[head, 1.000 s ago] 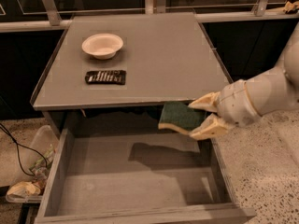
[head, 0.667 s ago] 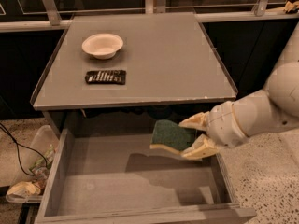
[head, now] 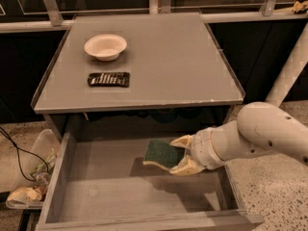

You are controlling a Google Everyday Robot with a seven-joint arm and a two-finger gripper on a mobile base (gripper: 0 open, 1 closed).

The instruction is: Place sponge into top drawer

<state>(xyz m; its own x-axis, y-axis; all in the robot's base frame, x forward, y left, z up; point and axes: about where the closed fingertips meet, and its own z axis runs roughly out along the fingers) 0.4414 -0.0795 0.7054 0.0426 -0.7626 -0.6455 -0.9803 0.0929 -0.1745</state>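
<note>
Lower centre-right: gripper (head: 180, 156) is clutching sponge (head: 160, 152) above drawer (head: 115, 196); dropping from here, it may bounce out.

One sponge (head: 161, 152), one bowl (head: 105, 46), one snack bar, one drawer (head: 120, 196) — one hand (head: 177, 156) over it.

- The arm (head: 269, 131) is reaching in from the view's right side, its thick white forearm lying nearly level and pointing left.
- The gripper (head: 180, 155) is sitting at the arm's left end, its two pale fingers (head: 182, 141) pinching the sponge (head: 161, 152) from above and below.
</note>
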